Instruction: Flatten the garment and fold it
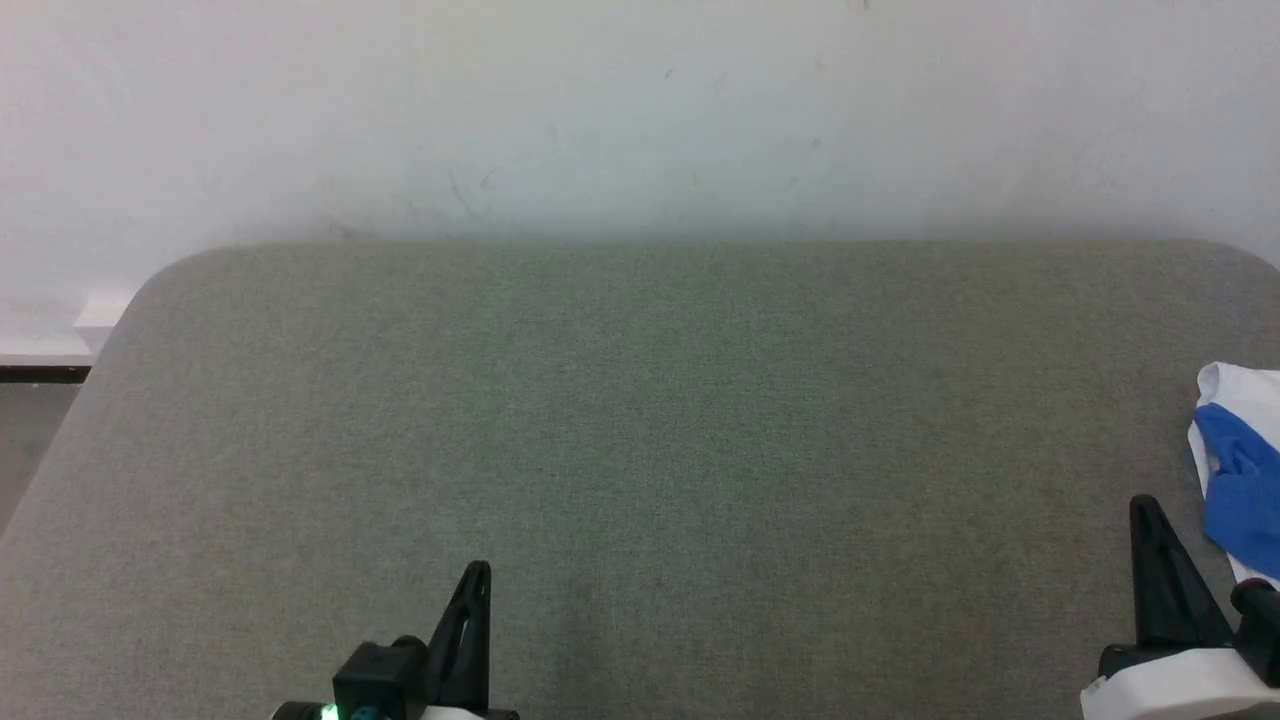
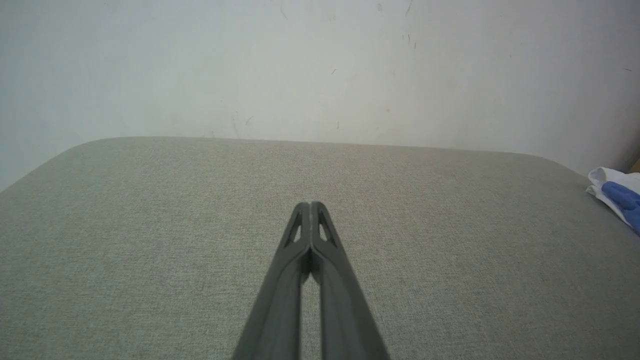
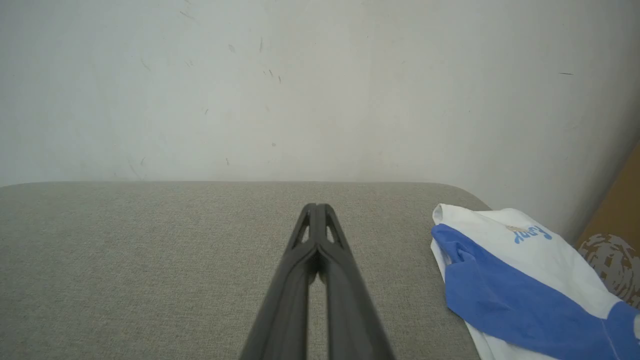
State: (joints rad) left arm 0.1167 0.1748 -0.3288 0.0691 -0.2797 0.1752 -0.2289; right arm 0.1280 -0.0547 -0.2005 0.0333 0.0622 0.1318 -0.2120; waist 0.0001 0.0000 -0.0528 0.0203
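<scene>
The garment [image 3: 515, 280], a white T-shirt with a bright blue sleeve and small blue lettering, lies bunched at the right end of the grey-green fabric table [image 1: 640, 420]. In the head view the garment [image 1: 1240, 470] runs off the right edge, and the left wrist view catches a corner of the garment [image 2: 617, 195] at far right. My right gripper [image 3: 317, 205] is shut with nothing in it, hovering just left of the shirt; head view puts my right gripper [image 1: 1145, 505] at lower right. My left gripper [image 2: 311, 204] is shut and empty over bare fabric, apart from the shirt, and my left gripper [image 1: 478, 570] sits at lower centre-left.
A pale scuffed wall [image 1: 640, 110] runs right behind the table's far edge. The table's far corners are rounded. A brown patterned surface [image 3: 612, 260] sits past the table's right end, behind the shirt. Floor and a dark skirting strip [image 1: 40, 375] lie off the left edge.
</scene>
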